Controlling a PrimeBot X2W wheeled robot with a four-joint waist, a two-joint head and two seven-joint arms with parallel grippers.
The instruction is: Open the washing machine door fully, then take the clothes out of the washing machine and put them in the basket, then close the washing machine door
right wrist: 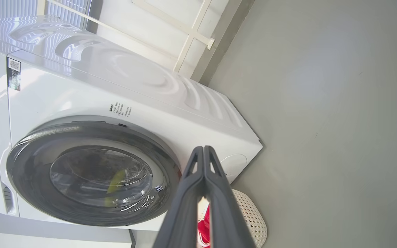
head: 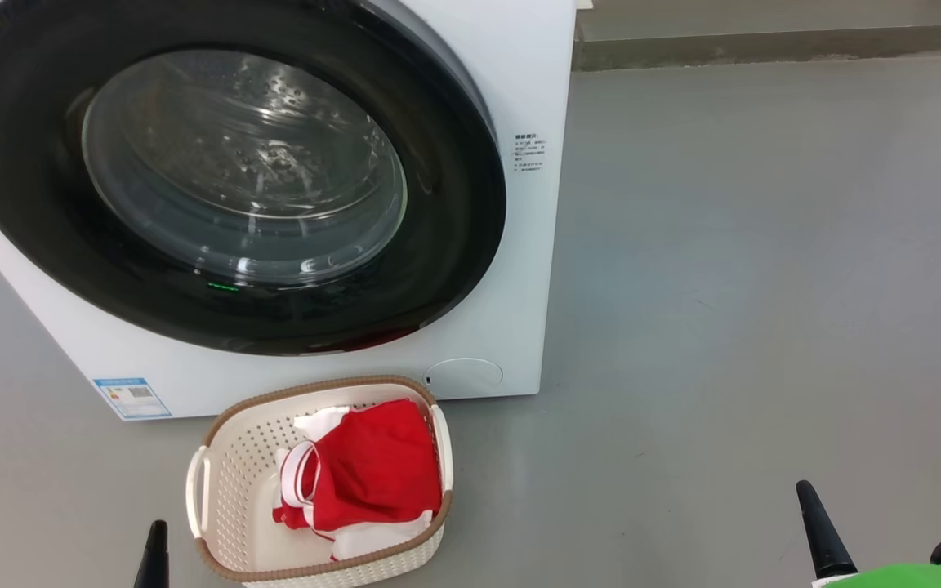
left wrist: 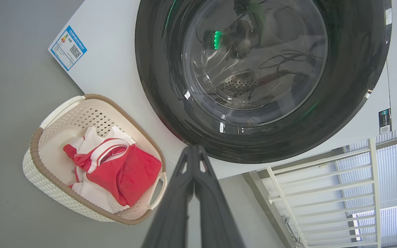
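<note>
Looks done: washing machine door (head: 454, 245) closed, clothes (head: 372, 469) in basket (head: 229, 457).
Left gripper (left wrist: 193, 148) and right gripper (right wrist: 203, 148) jaws together, empty; push the rim squarely to confirm latch.

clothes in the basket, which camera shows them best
The left wrist view: the clothes lie large and unobstructed in the basket, red fabric, white trim and white cloth all plain. The head view shows them too, smaller, near its bottom edge. The right wrist view gives a red sliver behind the right pincer.

Washing machine door (head: 458, 245) closed, clothes (head: 372, 469) in basket (head: 234, 490) on floor (head: 724, 286)
</note>
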